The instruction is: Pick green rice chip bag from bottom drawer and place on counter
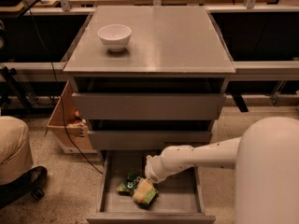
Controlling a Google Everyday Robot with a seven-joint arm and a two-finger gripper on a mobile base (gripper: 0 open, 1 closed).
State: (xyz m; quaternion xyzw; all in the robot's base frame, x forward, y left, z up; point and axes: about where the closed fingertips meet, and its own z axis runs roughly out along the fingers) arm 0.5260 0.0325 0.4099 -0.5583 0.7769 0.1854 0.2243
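1. the bag (132,187) lies crumpled on the floor of the open bottom drawer (180,200), left of the middle and toward the near front.
2. the hand (147,181) is down inside the drawer at the end of the white arm (205,154), right at the bag's far right edge. i cannot tell whether it is open, closed or gripping the bag.
3. the bag looks like thin foil puffed with air, so it is likely very light, soft and springy, with a slick skin that can slide out of a loose pinch.
4. the chips inside are probably brittle, so a hard squeeze across the belly may crush them.
5. the best hold seems to be a firm pinch on a raised fold or a crimped end seam, where the foil is doubled and flat.
6. being so light, it may swing or flap on the lift to the worktop (177,36), so a spot right of the bowl (114,35) would suit it.
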